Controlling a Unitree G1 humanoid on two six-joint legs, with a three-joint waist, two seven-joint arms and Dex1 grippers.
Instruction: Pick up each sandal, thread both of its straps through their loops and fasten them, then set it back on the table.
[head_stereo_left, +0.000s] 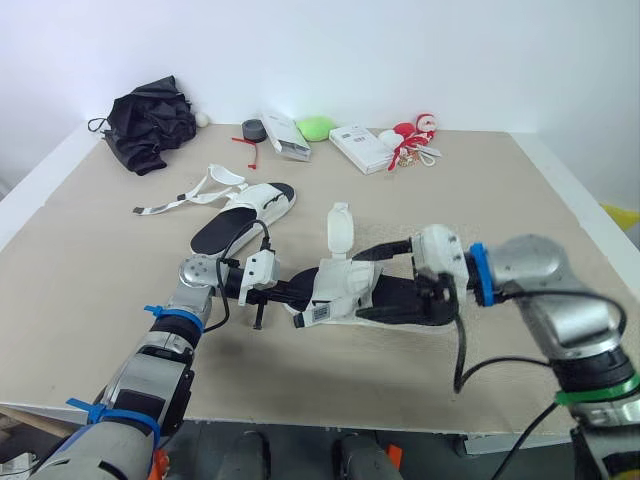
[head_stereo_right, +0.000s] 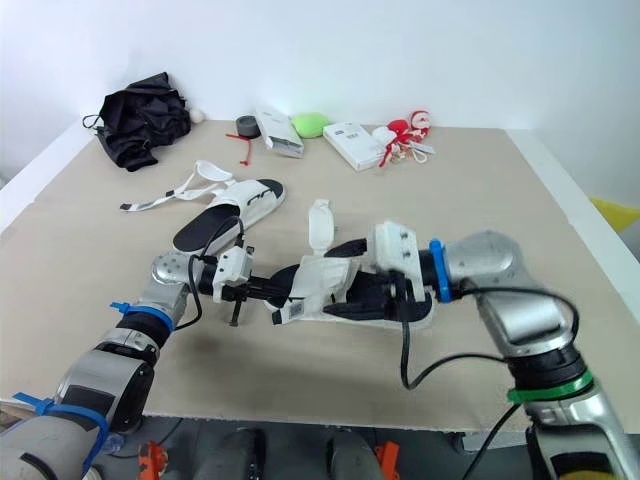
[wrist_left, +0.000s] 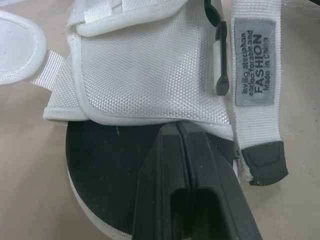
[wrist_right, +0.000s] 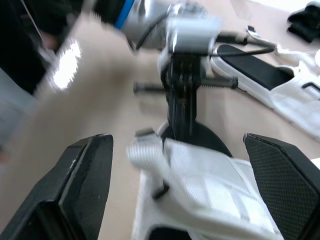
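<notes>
**Near sandal squared up between both arms, straps undone**

The near sandal (head_stereo_left: 370, 295) lies mid-bench, toe toward the robot's left, and both arms are on it. The left gripper (wrist_left: 178, 132) has its jaws pressed together at the toe, tips against the edge of the white toe strap (wrist_left: 145, 65) over the black footbed. I can't tell whether they nip anything. The right gripper (head_stereo_left: 437, 295) is at the heel end with its jaws spread wide, one on either side of the sandal and gripping nothing.

One strap end (head_stereo_left: 340, 228) sticks up loose, and a labelled strap (wrist_left: 256, 65) with a dark tip hangs free beside its black loop (wrist_left: 221, 60), so nothing looks fastened.

This looks a light thing. The sole should be firm enough to pinch at the rim or heel, but the woven straps are floppy and probably slick. My pick is one arm steadying the sole and the other taking a strap close to its stiff tip.

There is plenty of open bench (head_stereo_left: 100, 260) in front and to both sides. The far sandal (head_stereo_left: 245, 215) sits just behind the left arm, straps splayed, so watch the elbow there. The black bundle (head_stereo_left: 150, 125) and the boxes (head_stereo_left: 360, 148) are well apart at the back. The front edge is near, so lift rather than drag.
</notes>
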